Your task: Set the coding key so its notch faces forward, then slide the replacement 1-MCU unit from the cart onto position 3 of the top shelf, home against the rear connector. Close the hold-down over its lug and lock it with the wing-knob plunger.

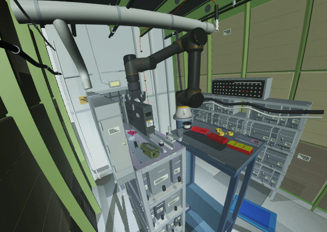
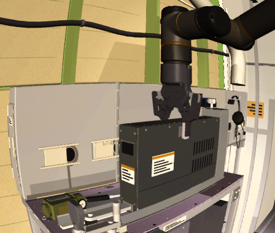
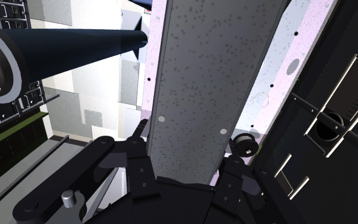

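My gripper [image 2: 176, 124] reaches straight down over the top of the dark 1-MCU unit [image 2: 170, 159], and its fingers straddle the unit's top edge and still grip it. The unit [image 1: 139, 117] stands upright on the top shelf [image 1: 153, 149], its rear end toward the back of the shelf. From the wrist camera I see its speckled top face [image 3: 202, 91] running away between my fingers. At the shelf's front end stand the hold-down arm [image 2: 75, 213] and a small post [image 2: 115, 210]. An olive cylindrical part [image 2: 60, 205] lies beside them.
The grey panel [image 2: 68, 138] with its connector openings runs along the left side of the shelf. A tall grey box [image 1: 112, 136] stands at the shelf's left. The blue cart [image 1: 218, 147] to the right carries red and yellow blocks. A duct [image 1: 109, 13] runs overhead.
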Controlling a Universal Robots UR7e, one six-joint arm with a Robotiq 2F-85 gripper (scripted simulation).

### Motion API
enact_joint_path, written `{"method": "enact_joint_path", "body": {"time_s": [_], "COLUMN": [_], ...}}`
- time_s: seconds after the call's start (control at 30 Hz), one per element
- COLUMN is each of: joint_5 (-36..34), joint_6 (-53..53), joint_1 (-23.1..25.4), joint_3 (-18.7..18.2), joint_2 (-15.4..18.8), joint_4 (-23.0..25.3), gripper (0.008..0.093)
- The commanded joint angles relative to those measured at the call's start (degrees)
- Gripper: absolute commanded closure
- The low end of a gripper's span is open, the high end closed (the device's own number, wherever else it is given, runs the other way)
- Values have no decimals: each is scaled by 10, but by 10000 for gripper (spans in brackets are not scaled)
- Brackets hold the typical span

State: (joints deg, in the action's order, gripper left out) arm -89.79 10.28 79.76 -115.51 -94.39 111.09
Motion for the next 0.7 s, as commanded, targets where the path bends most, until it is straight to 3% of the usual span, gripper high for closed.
{"method": "enact_joint_path", "body": {"time_s": [0.0, 0.33, 0.67], "joint_5": [0, 0, 0], "joint_6": [0, 0, 0], "joint_1": [0, 0, 0], "joint_3": [0, 0, 0], "joint_2": [0, 0, 0], "joint_4": [0, 0, 0], "gripper": [389, 189, 184]}}
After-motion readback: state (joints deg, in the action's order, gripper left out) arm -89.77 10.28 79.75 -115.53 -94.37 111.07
